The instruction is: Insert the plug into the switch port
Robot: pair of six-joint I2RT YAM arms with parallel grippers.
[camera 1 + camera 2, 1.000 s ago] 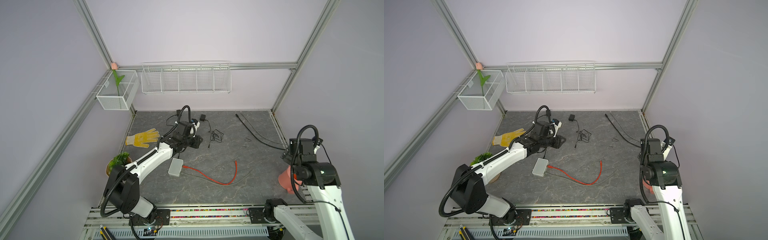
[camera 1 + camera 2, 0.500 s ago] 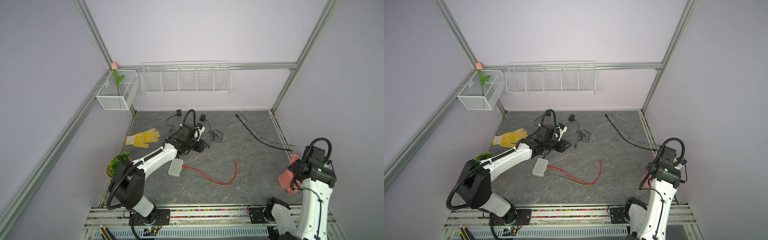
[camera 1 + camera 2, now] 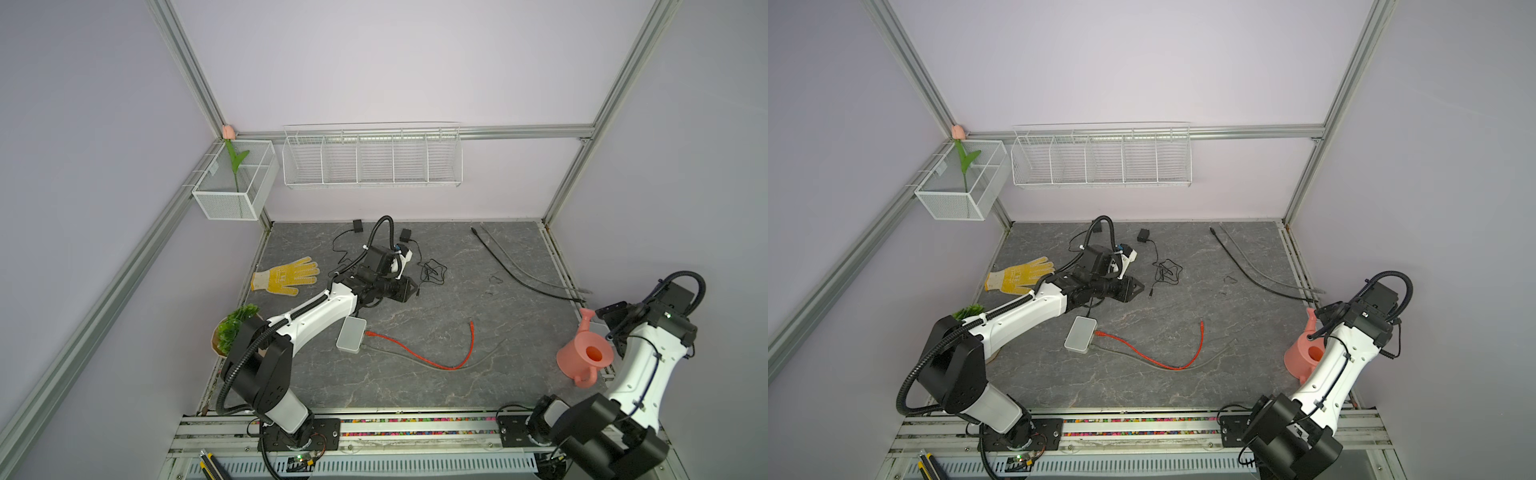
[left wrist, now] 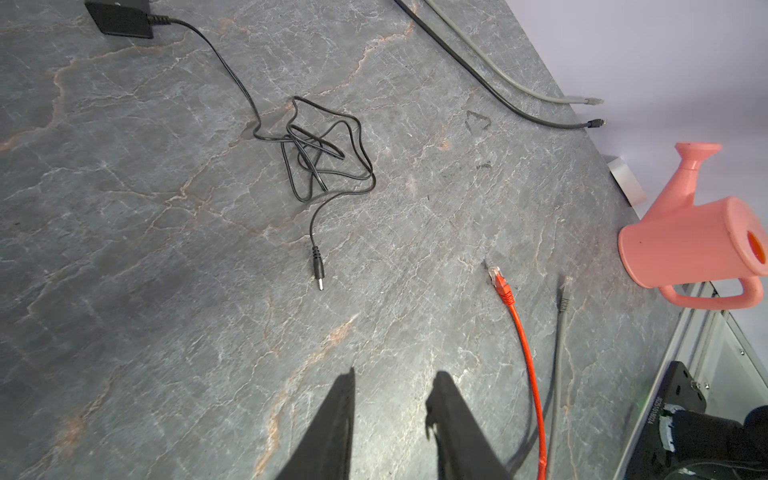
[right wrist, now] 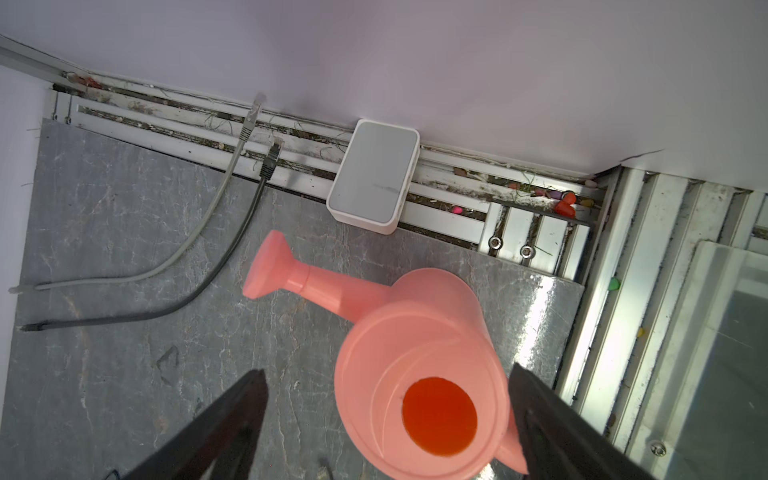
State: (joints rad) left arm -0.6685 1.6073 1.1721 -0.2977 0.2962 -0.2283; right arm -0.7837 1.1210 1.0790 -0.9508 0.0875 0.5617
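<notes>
white switch (image 3: 351, 340) lying flat, red cable (image 4: 523, 345) end at its side, free plug (image 4: 500, 282) well apart

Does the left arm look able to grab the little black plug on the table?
Probably yes. The black plug lies loose on the bare table ahead of the left gripper, whose jaws stand apart and empty. Nothing lies between gripper and plug; its tangled cord sits beyond it.

Grey marbled tabletop (image 3: 415, 395): white switch (image 3: 351, 334) is set near centre toward 8 o'clock, red cable (image 3: 471, 340) laid touching it, yellow glove (image 3: 286, 276) at 10, black cord (image 3: 432, 272) at 12, pink watering can (image 3: 582, 357) at 4.
</notes>
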